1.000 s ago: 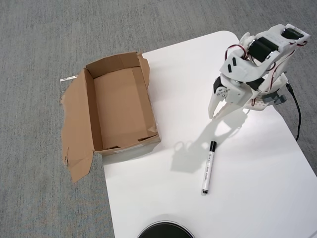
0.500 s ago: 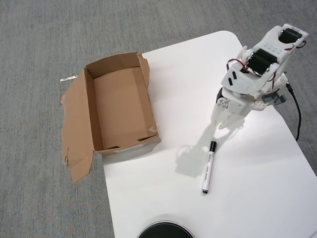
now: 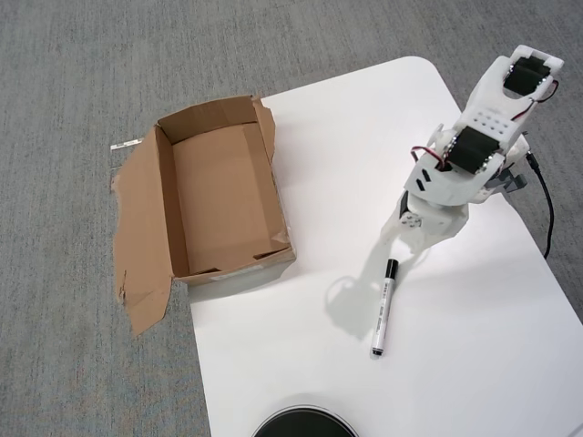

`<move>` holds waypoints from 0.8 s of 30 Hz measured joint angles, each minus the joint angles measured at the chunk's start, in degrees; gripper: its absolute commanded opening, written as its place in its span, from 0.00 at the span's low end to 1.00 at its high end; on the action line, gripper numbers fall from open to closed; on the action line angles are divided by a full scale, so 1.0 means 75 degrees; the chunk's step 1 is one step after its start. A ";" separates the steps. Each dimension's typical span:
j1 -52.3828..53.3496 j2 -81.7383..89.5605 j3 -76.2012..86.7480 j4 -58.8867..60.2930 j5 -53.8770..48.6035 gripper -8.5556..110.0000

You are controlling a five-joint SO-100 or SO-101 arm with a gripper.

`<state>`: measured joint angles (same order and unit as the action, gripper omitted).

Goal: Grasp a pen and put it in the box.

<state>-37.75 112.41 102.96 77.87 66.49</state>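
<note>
Gripper [image 3: 407, 235] empty above the pen [image 3: 383, 307], jaw gap unclear; best drop squarely across mid-barrel just below it before closing

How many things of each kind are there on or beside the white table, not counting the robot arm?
Pen: 1
Cardboard box: 1
Black round object, cut off at the bottom edge: 1
Total: 3
</note>
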 measured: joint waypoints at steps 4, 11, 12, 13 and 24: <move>-0.0082 -0.0293 0.0000 -0.0012 0.0000 0.23; -0.0035 -0.0727 -0.0129 -0.0328 0.0434 0.23; -0.0070 -0.0879 -0.0152 -0.0457 0.0691 0.23; -0.0094 -0.0961 -0.0152 -0.0527 0.0809 0.23; -0.0469 -0.2168 -0.0234 -0.1746 0.1922 0.23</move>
<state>-41.26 96.15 101.21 64.78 80.90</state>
